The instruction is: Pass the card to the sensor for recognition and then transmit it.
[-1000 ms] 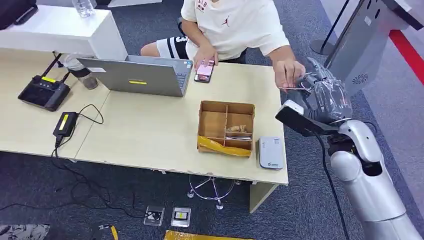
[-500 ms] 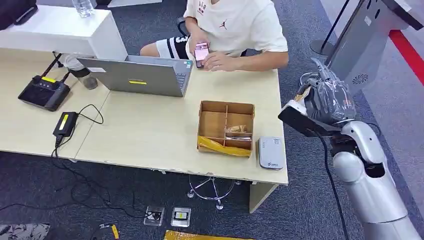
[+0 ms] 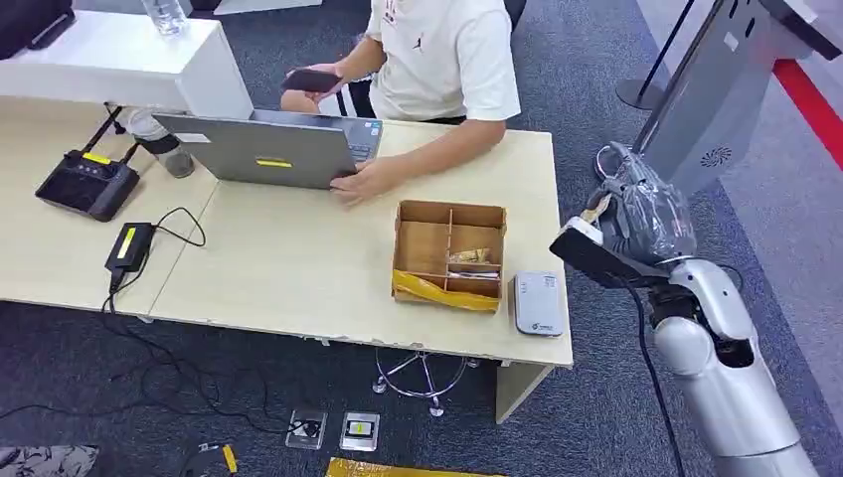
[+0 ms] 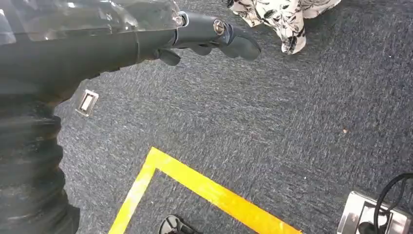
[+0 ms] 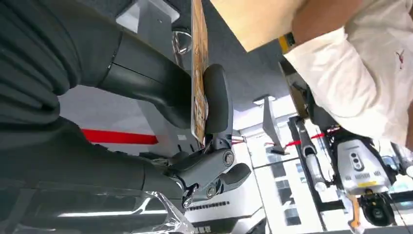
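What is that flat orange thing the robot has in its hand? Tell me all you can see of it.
It is the card, thin and flat, seen nearly edge-on in the right wrist view, orange-yellow with dark print too blurred to read. The right hand pinches it between the thick thumb and a darker finger, and much of it sticks out beyond them. In the head view its pale edge peeks from that hand, off the desk's end.

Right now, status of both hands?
Left hand: holds nothing, fingers extended, hanging over the carpet.
Right hand: pinching the card beside the table edge.
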### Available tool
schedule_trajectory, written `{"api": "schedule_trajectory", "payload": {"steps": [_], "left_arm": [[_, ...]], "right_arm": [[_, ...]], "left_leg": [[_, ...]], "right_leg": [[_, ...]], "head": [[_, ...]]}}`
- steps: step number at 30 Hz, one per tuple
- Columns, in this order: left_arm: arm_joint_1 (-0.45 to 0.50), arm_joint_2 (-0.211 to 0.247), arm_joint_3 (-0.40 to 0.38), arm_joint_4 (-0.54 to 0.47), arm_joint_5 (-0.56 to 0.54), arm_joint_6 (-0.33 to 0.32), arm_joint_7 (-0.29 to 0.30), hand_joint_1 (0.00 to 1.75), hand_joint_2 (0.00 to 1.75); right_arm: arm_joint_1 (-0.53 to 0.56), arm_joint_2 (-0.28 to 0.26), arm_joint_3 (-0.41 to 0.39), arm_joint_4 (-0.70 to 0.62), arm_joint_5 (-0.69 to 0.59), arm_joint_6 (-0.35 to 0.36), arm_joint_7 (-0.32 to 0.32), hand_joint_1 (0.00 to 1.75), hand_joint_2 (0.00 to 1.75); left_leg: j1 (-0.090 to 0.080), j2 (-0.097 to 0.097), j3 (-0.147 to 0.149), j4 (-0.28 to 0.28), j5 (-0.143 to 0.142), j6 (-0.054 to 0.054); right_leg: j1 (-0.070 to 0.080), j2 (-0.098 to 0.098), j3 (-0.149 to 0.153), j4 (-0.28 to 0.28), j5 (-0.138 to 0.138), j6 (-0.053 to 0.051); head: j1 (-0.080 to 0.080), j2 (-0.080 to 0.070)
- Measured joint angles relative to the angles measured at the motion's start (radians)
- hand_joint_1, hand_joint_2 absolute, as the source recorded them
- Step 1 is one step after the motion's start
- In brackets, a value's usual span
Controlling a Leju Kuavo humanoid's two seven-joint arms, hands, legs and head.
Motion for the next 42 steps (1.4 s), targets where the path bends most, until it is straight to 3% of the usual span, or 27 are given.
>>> {"api": "schedule_trajectory", "payload": {"steps": [9,16,31,35,39,42], "left_arm": [[-0.003,0.002,0.000,0.000,-0.001,0.000,0.000,0.00,1.75],[-0.003,0.002,0.000,0.000,0.002,0.000,0.000,0.00,1.75],[-0.002,0.007,0.000,0.000,0.013,0.001,-0.009,0.00,1.75],[-0.001,0.007,0.001,0.000,0.021,0.003,-0.011,0.00,1.75],[0.002,0.007,0.001,0.000,0.025,0.005,-0.016,0.00,1.75],[0.004,0.007,0.001,0.000,0.027,0.005,-0.017,0.00,1.75]], "right_arm": [[0.005,0.024,0.000,0.169,-0.036,-0.084,-0.043,1.75,1.75],[-0.004,0.064,0.007,0.302,-0.050,-0.107,-0.068,1.75,1.75],[-0.004,0.103,0.027,0.438,-0.135,-0.175,-0.099,1.75,1.75],[-0.004,0.111,0.022,0.462,-0.221,-0.241,-0.127,1.75,1.75],[-0.001,0.121,-0.013,0.527,-0.387,-0.362,-0.210,1.75,1.75],[0.006,0.131,-0.044,0.587,-0.469,-0.407,-0.262,1.75,1.75]], "left_leg": [[0.000,0.000,0.000,0.000,0.000,0.000],[0.000,0.000,0.000,0.000,0.000,0.000],[0.000,0.000,0.000,0.000,0.000,0.000],[0.000,0.000,0.000,0.000,0.000,0.000],[0.000,0.000,0.000,0.000,0.000,0.000],[0.000,0.000,0.000,0.000,0.000,0.000]], "right_leg": [[0.000,0.000,0.000,0.000,0.000,0.000],[0.000,0.000,0.000,0.000,0.000,0.000],[0.000,0.000,0.000,0.000,0.000,0.000],[0.000,0.000,0.000,0.000,0.000,0.000],[0.000,0.000,0.000,0.000,0.000,0.000],[0.000,0.000,0.000,0.000,0.000,0.000]], "head": [[0.000,0.000],[0.000,0.000],[0.000,0.000],[0.000,0.000],[0.000,0.000],[0.000,0.000]]}}
